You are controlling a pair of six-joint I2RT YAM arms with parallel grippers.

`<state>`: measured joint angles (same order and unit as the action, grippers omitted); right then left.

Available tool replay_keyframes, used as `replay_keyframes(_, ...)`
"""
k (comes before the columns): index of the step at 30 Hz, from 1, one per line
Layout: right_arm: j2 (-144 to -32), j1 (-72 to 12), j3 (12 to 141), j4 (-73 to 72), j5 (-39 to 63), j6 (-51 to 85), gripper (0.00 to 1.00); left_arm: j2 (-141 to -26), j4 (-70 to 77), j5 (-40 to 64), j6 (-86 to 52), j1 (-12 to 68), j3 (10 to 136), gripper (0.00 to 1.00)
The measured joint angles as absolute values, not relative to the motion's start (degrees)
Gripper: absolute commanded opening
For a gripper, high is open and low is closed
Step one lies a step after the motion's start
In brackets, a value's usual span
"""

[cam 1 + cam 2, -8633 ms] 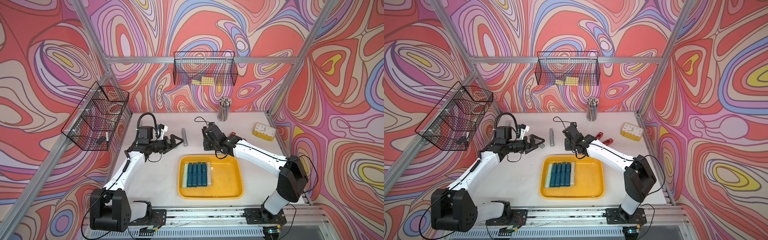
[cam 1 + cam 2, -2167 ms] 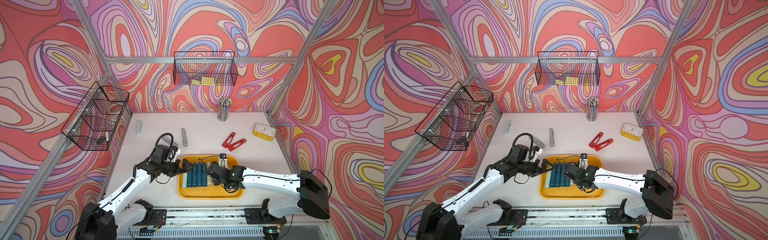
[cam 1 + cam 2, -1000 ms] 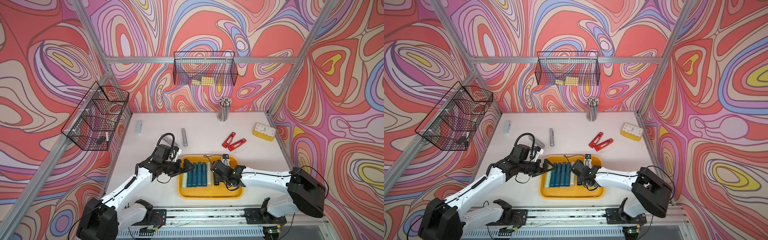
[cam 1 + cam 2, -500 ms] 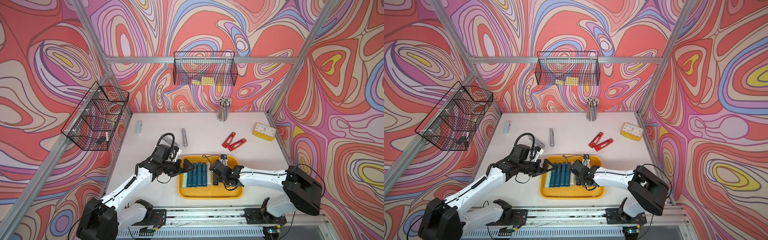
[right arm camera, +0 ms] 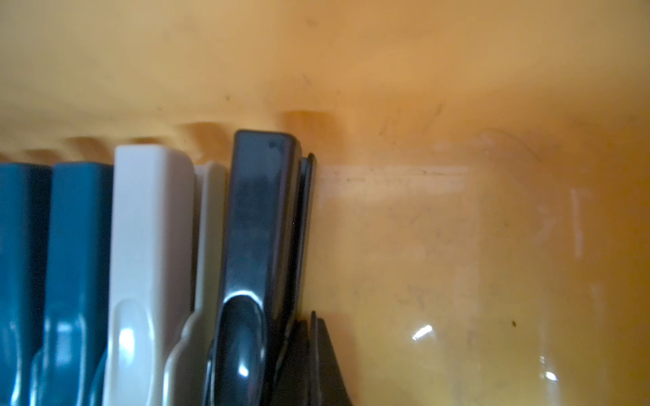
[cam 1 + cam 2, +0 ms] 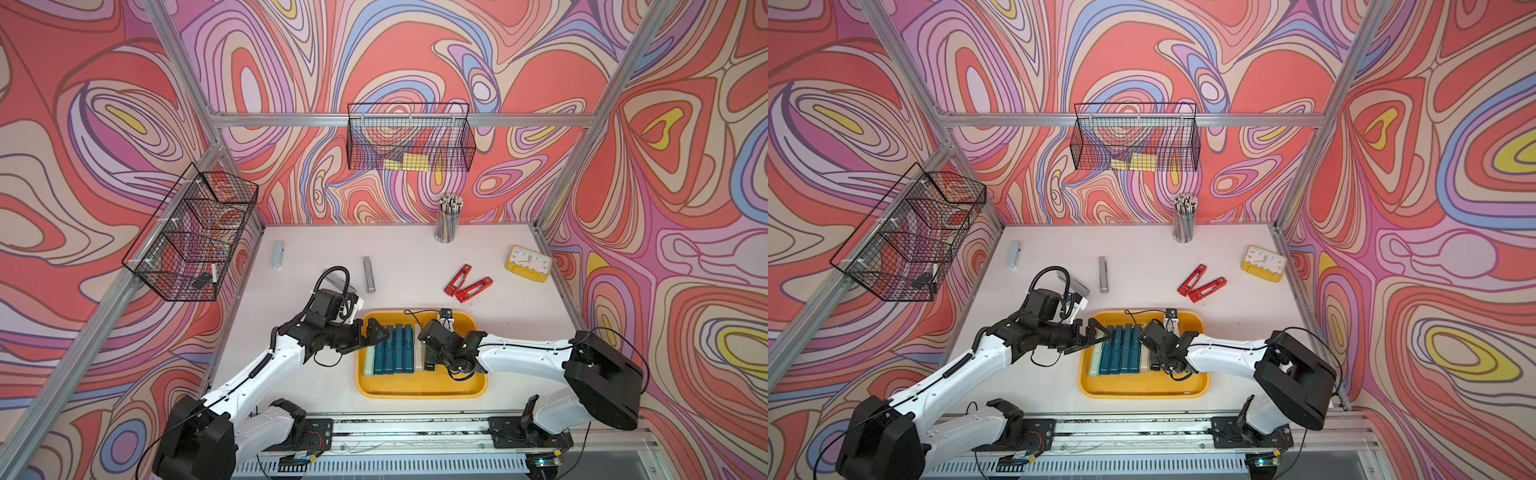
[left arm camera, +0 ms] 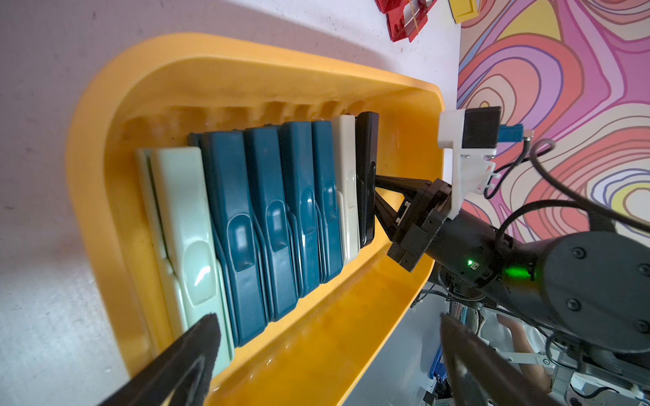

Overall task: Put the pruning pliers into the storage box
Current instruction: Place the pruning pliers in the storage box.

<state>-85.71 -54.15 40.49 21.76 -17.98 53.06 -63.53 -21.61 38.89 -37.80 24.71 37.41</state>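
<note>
The storage box [image 6: 419,392] [image 6: 1142,392] is a yellow tray at the table's front. Pruning pliers stand in it in a row: pale green [image 7: 183,218], several teal [image 6: 395,349] [image 7: 267,211], beige [image 7: 346,182] and black [image 7: 365,175] [image 5: 256,228]. My right gripper [image 6: 428,351] [image 7: 375,189] [image 5: 313,327] is shut and empty, its tips touching the black pliers' outer side. My left gripper [image 6: 376,334] [image 6: 1096,332] [image 7: 327,327] hangs open over the box's left end, near the pale green pliers. Two red pliers [image 6: 457,280] [image 6: 473,289] and grey ones [image 6: 368,274] [image 6: 277,255] lie on the table.
A yellow clock [image 6: 528,264] sits at the back right and a pencil cup [image 6: 448,220] at the back wall. Wire baskets hang on the back wall [image 6: 409,143] and the left wall [image 6: 191,245]. Another grey tool [image 6: 340,284] lies behind my left wrist.
Over the last second my right gripper has edged left against the black pliers, closing them up to the beige one. The left arm has stayed still.
</note>
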Motion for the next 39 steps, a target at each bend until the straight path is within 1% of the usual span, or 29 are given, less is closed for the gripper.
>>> replay_keyframes(30, -87.1, -54.0, 40.5, 18.7, -16.9, 51.1, 0.05, -63.5, -21.6, 38.3, -38.2, 25.1, 37.4, 0.99)
replay_keyframes(39, -86.4, -54.0, 41.2, 23.8, -18.5, 51.7, 0.05, -64.3, -21.8, 37.7, -38.0, 25.1, 38.5, 0.99)
